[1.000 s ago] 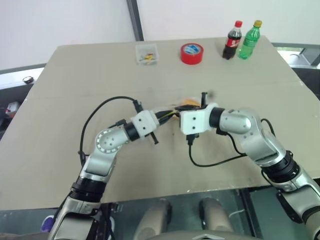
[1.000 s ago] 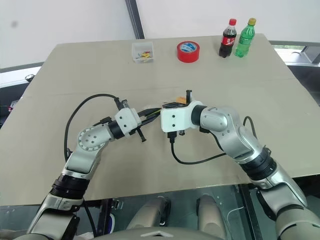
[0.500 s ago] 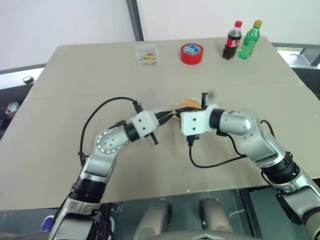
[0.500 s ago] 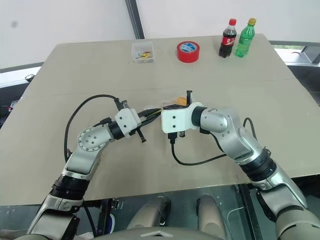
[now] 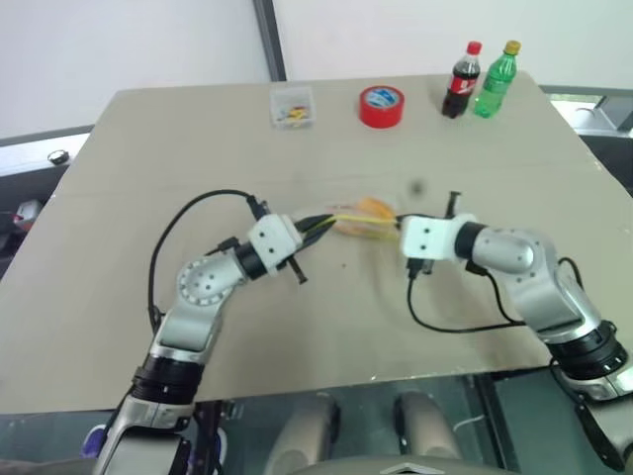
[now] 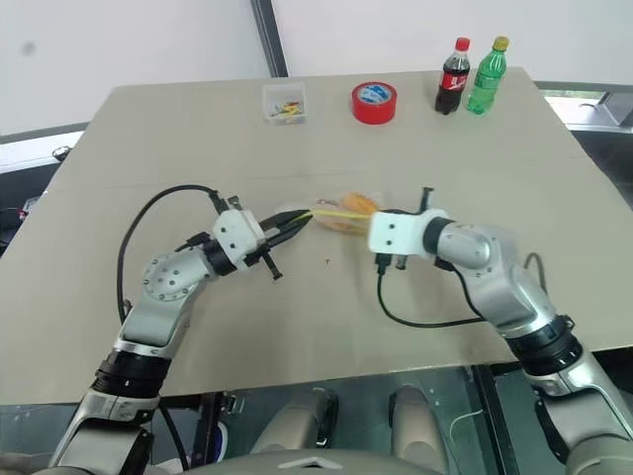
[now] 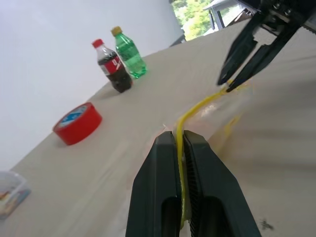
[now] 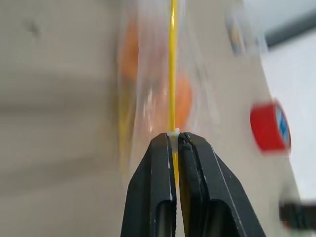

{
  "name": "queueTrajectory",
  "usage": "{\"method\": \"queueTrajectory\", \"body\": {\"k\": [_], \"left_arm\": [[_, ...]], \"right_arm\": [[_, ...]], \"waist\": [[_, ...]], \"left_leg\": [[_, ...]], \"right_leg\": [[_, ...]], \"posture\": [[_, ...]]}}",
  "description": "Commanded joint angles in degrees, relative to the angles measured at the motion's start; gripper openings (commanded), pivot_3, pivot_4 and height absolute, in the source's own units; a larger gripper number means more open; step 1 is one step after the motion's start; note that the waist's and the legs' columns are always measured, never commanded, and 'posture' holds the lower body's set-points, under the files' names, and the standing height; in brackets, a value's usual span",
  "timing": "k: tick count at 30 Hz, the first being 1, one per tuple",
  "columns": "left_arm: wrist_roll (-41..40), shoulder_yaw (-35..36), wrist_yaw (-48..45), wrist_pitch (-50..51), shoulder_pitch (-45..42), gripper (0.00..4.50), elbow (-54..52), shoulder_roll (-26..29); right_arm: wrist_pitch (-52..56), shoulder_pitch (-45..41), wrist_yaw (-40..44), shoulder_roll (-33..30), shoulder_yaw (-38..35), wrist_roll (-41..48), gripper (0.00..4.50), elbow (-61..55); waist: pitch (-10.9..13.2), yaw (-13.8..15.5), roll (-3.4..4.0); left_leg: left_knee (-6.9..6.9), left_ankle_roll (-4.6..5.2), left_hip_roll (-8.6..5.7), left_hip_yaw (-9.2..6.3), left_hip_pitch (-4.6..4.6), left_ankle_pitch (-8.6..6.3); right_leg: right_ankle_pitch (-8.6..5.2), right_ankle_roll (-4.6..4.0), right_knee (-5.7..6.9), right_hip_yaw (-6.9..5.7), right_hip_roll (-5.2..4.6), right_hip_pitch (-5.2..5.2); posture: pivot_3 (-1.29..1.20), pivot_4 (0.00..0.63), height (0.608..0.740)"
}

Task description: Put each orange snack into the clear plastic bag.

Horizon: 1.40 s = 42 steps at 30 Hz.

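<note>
Now clear plastic bag (image 6: 341, 214) stretched between left gripper (image 6: 297, 220) – right gripper (image 8: 174, 140) (both clamped).

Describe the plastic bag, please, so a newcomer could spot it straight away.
Start at the tan table and look to its middle, between the left gripper and the right gripper. The clear plastic bag hangs there, pinched by both at its yellow strip. It alone is see-through with orange snacks inside.
</note>
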Motion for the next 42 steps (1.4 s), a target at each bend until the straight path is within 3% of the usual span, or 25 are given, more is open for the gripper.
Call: {"method": "queueTrajectory", "body": {"k": [1,9,17,22,28,31,37,42], "left_arm": [[-1.4,2.4,0.0,-0.5,0.0,0.00,-2.2,1.1],[-0.3,3.2,3.4,1.7,-6.6,0.00,3.2,-0.7],[6.5,2.0,8.2,-8.1,-25.6,0.00,25.7,-2.7],[4.2,2.3,4.7,-11.2,-25.1,0.00,26.6,-2.5],[2.1,2.1,2.0,-8.6,-16.9,0.00,17.7,-1.2],[1.9,0.2,-2.2,-9.8,-12.3,0.00,12.7,0.4],[-1.9,-2.9,-13.2,-8.7,-1.4,0.00,3.7,6.3],[-2.8,-2.2,-15.4,-6.3,2.8,0.00,1.2,9.4]], "right_arm": [[1.2,1.1,-1.7,-2.2,-4.9,-0.3,0.24,-0.6],[0.5,-3.9,-5.2,-2.5,-7.1,-0.9,0.24,5.2],[-5.1,-16.4,-13.1,-2.6,-8.0,-3.0,0.24,18.7],[-2.5,-11.7,-10.1,-4.5,-11.9,0.4,0.24,11.3],[8.7,-0.2,-1.8,-3.1,-14.8,10.2,0.24,-4.4],[12.4,3.7,-0.6,-2.2,-13.9,12.5,0.91,-9.8],[15.7,4.9,-1.9,-0.8,-13.2,13.5,3.73,-12.3],[15.3,6.7,0.9,-2.3,-12.7,16.4,3.73,-14.0]], "waist": [[0.0,0.1,0.00],[0.0,0.2,-0.01],[0.0,0.0,-0.02],[0.0,-0.1,-0.02],[0.0,-0.7,-0.02],[0.0,-0.8,-0.01],[0.0,-1.2,0.05],[0.0,-0.8,0.05]], "left_leg": [[0.00,0.00,0.00,0.00,0.00,0.00],[0.03,0.00,-0.01,0.01,0.00,0.00],[0.09,-0.01,-0.05,0.00,-0.07,0.00],[-0.10,0.00,-0.05,0.00,-0.18,0.00],[-0.02,0.01,-0.02,-0.03,-0.19,-0.01],[0.13,0.02,-0.04,-0.01,-0.15,0.00],[0.12,0.02,-0.02,0.03,0.07,-0.01],[0.10,0.04,-0.01,0.01,0.05,-0.02]], "right_leg": [[0.00,0.00,0.01,0.00,0.00,0.00],[0.00,0.00,0.02,0.01,-0.01,0.02],[0.01,0.00,0.04,-0.02,-0.02,-0.04],[0.00,0.01,-0.24,-0.03,-0.06,-0.11],[0.00,0.01,-0.12,-0.03,-0.05,-0.11],[0.01,0.01,0.12,-0.01,-0.05,-0.08],[0.01,0.01,0.19,0.05,-0.04,0.03],[0.00,0.00,0.17,0.03,-0.04,0.02]], "posture": [[0.00,0.150,0.740],[0.00,0.150,0.740],[0.00,0.150,0.740],[0.00,0.150,0.740],[0.00,0.150,0.740],[0.00,0.150,0.740],[0.00,0.150,0.740],[0.00,0.150,0.740]]}}
